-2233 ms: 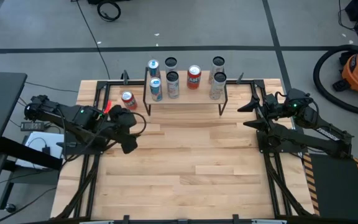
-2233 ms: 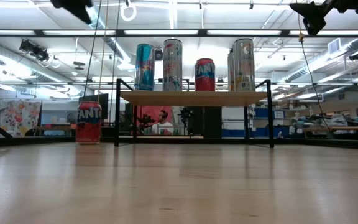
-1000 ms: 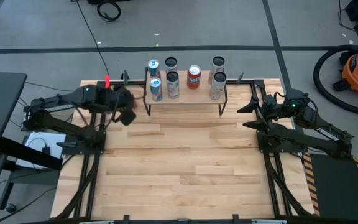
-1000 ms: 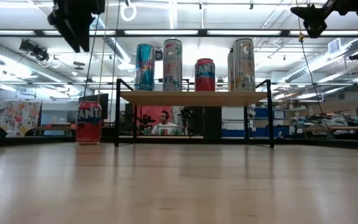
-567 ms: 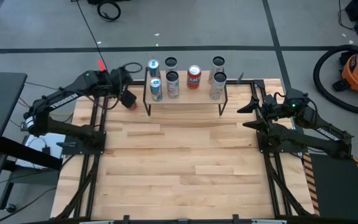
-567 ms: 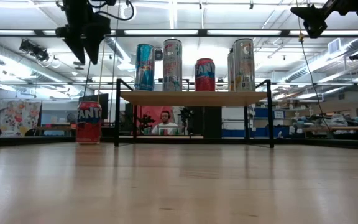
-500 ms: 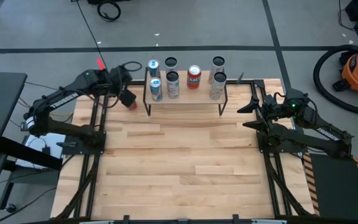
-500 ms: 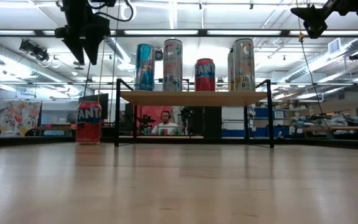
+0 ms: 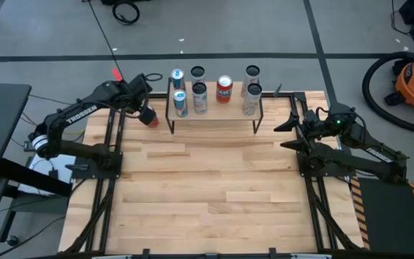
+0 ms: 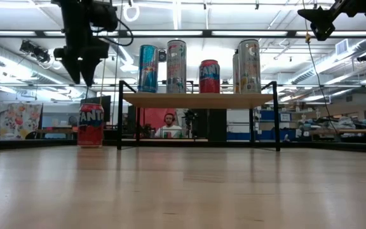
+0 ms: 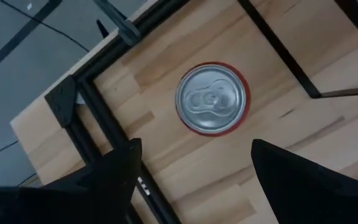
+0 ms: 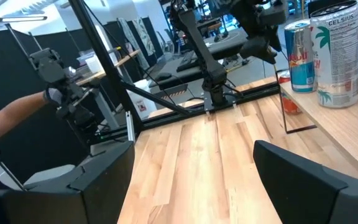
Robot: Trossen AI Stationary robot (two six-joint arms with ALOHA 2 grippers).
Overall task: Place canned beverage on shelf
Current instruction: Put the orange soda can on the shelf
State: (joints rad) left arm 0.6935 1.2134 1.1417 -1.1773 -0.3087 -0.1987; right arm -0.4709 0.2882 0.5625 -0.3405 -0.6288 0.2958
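Fanta can [image 10: 91, 124] not yet gripped — left gripper [image 10: 80, 71] hangs open above it; shelf [image 10: 199, 99] placement outstanding; right gripper [image 9: 284, 131] open, parked.

Red can [image 9: 150, 117] sits tight vs shelf [image 9: 214, 115] leg; table's near side free.

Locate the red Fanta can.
The red Fanta can stands on the tabletop beside the shelf's left end, directly below the open left hand.

"FANTA" reads on the red can [image 10: 91, 124] on the table, "CELSIUS" on a white can [image 12: 335, 53], and "TROSSEN" on the left arm [image 9: 76, 114].
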